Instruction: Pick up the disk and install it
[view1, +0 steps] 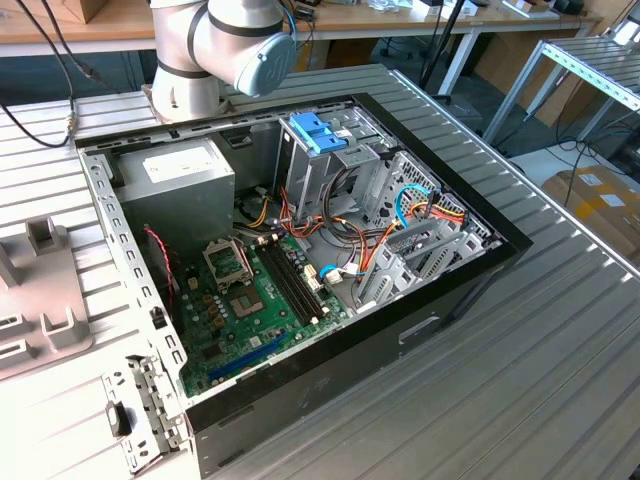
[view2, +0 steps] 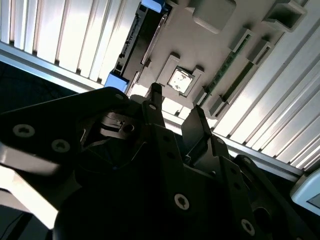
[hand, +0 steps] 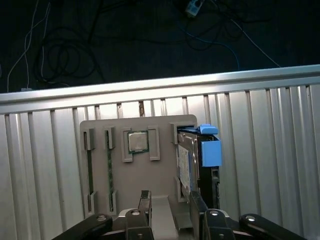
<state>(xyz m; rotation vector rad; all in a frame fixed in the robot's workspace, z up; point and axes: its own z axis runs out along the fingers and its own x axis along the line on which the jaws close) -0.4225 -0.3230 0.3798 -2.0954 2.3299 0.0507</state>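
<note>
Gripper (hand: 170, 199) seen in first wrist view, fingers (hand: 145, 201) spread, nothing pinched. Grey holder plate (hand: 150, 175) faced. Disk (hand: 192, 170) stood on edge in plate's side slot, apart from fingers, processor chip (hand: 137, 141) beside. Ribbed tabletop (hand: 50, 165) beneath. Open computer case (view1: 350, 350) shown in exterior view.

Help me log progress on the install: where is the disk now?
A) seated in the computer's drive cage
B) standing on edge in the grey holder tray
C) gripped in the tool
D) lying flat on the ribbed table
B: in the first wrist view the disk stands on edge in a slot of the grey holder tray, with the open tool short of it.
</note>
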